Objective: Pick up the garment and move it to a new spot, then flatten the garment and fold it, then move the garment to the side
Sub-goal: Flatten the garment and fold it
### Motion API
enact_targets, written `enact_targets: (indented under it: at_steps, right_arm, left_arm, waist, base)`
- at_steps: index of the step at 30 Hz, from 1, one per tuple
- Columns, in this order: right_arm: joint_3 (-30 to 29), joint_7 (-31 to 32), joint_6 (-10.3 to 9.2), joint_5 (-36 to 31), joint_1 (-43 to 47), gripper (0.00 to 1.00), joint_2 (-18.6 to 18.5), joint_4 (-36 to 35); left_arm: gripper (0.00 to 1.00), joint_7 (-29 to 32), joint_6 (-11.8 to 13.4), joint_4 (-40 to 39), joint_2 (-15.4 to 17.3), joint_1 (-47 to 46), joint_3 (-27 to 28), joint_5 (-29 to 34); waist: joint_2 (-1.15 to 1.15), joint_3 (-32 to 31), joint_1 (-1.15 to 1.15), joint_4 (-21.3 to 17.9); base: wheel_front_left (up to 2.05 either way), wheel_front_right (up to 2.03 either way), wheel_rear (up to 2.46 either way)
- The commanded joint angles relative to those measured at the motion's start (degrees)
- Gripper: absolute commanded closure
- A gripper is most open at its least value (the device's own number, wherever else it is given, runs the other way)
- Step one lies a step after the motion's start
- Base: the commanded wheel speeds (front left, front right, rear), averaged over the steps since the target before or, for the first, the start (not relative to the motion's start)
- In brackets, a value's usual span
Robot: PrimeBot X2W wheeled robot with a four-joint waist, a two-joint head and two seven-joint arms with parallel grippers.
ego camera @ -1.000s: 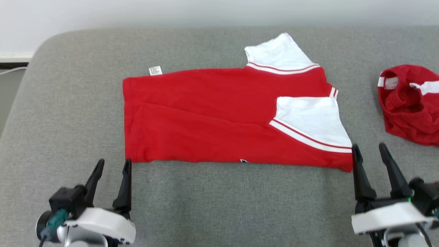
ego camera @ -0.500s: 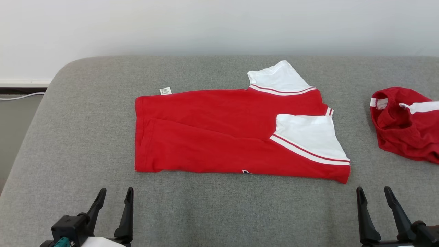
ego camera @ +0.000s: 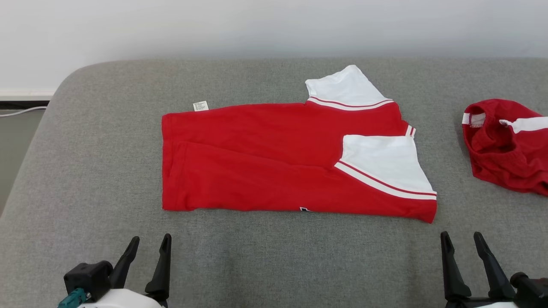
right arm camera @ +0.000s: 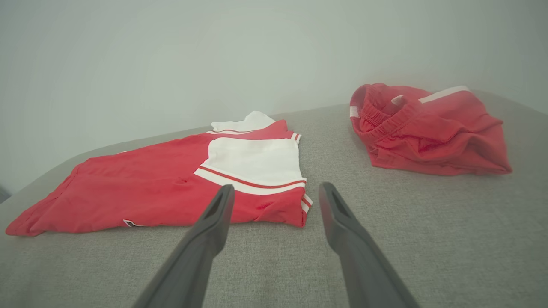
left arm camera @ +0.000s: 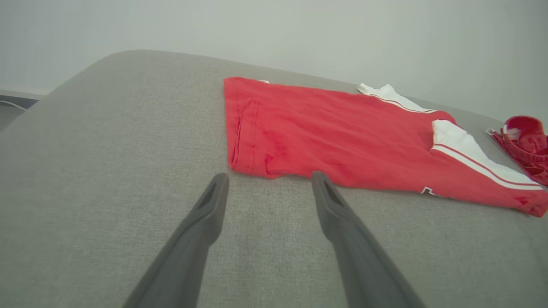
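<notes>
Garment: red jersey shirt, white sleeves, lay part-folded at frame centre on grey cushion.
Claws: left gripper lower left, right gripper lower right; both spread, empty.
Risk: pinching one layer could undo the fold.

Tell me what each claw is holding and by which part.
Nothing. The left claw and right claw are both open, short of the red shirt.

Bright, even, diffuse light; shadows faint; head view sharp; wrist views hazy, edges curved.
</notes>
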Motion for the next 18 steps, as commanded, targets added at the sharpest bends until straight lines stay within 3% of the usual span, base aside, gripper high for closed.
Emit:
enact_targets:
  at_steps: [1,8,18]
  right_arm:
    - [1.3,-0.6,0.08,1.6,-2.6,0.0,-0.7,-0.6]
    - [2.8,-0.6,0.08,8.0,-7.8,0.0,-0.7,4.0]
    - [4.9,-0.7,0.08,11.9,-14.7,0.0,-1.0,11.0]
  left_arm:
    - [0.0,-0.2,-1.2,-0.2,0.5,-3.8,2.6,-1.4]
    - [0.0,0.0,-8.0,8.1,-1.9,-8.6,4.2,-7.9]
    - [0.0,0.9,-14.0,18.8,-2.9,-16.8,5.7,-12.0]
  waist:
    - [0.0,0.8,0.0,-0.3]
    - [0.0,4.4,0.0,-2.0]
    - [0.0,9.6,0.0,-2.8]
  base:
    - [0.0,0.0,0.0]
    - [0.0,0.0,0.0]
    - [0.0,0.0,0.0]
